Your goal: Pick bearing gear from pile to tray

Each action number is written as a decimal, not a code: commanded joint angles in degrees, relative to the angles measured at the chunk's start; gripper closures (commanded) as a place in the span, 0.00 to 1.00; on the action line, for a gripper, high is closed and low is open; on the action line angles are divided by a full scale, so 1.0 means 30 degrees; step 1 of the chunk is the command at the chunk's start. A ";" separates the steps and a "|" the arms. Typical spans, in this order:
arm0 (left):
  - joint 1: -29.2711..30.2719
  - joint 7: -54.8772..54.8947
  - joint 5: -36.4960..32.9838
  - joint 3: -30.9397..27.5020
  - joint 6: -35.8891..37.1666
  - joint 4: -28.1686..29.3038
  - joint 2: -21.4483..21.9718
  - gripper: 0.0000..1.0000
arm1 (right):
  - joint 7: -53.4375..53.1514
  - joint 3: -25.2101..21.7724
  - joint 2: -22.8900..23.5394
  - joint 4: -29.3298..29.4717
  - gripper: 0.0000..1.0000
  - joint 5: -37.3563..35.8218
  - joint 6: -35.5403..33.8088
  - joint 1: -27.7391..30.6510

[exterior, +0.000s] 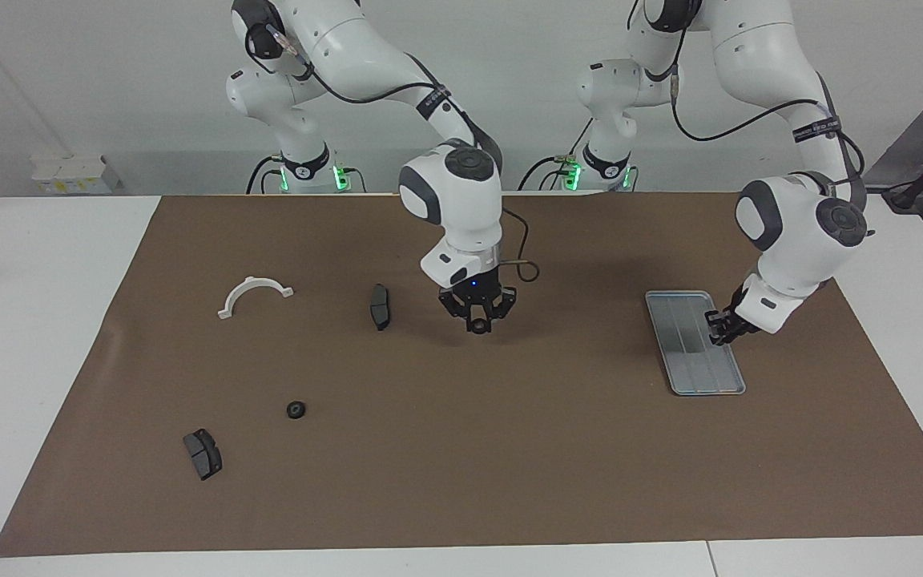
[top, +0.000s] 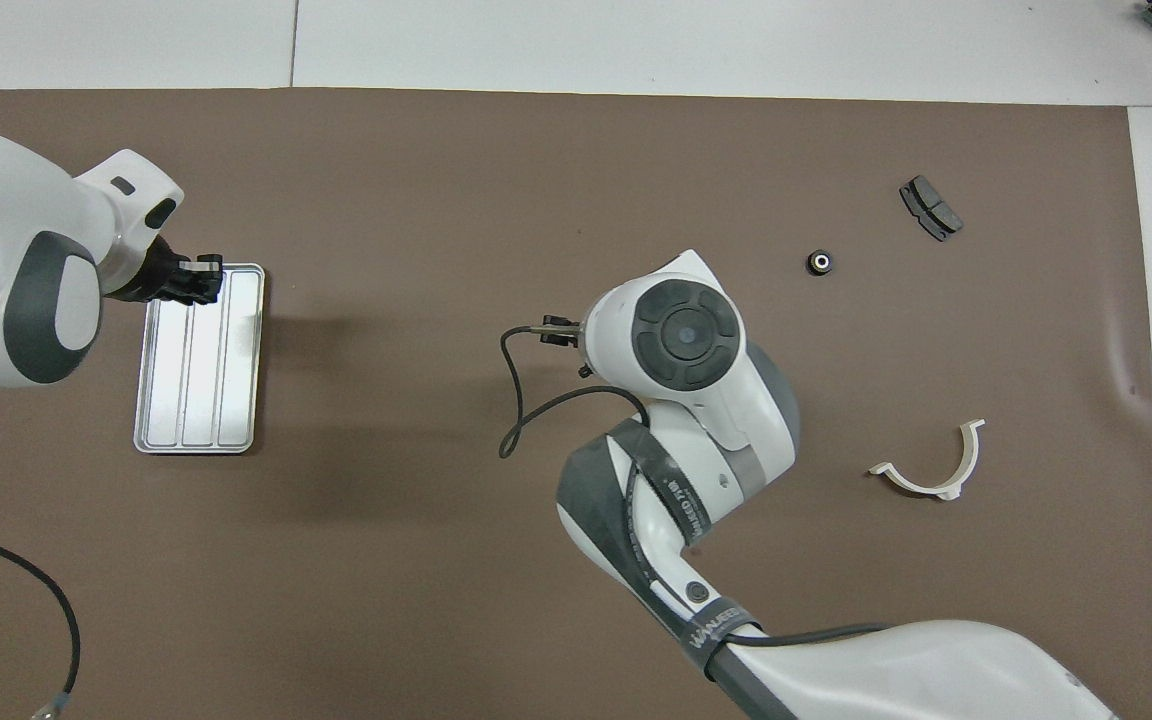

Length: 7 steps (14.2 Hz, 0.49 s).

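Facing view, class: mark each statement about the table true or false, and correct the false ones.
1. A gear lies in the tray. False: nothing lies in it.
2. The left gripper is over the tray. True.
3. The right gripper holds nothing. False: it is shut on the carried gear, over the middle of the mat.
4. The white bracket lies toward the right arm's end of the table. True.
5. The loose gear lies farther from the robots than the white bracket. True.
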<state>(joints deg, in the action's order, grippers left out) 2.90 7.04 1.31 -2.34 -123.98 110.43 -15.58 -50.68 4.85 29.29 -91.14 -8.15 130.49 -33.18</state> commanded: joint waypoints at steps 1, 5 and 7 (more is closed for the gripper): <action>0.0440 0.0758 0.0090 0.0254 -0.2612 0.3407 0.1588 1.00 | -0.0713 -0.0007 0.1805 0.1815 1.00 -0.0565 -0.0401 -0.0567; 0.0440 0.0758 0.1056 0.0254 -0.3468 0.4322 0.1824 1.00 | -0.0684 0.0022 0.2542 0.2084 1.00 -0.0508 0.0856 -0.0776; 0.0411 0.0758 0.1116 0.0254 -0.3587 0.4410 0.1824 0.69 | -0.0713 0.0022 0.2484 0.1351 0.99 -0.0507 0.1094 -0.0922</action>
<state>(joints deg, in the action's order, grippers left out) 4.00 8.44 3.66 -1.69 -133.10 121.23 -12.19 -51.30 4.82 36.44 -86.47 -8.34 132.71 -35.71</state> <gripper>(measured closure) 0.762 0.652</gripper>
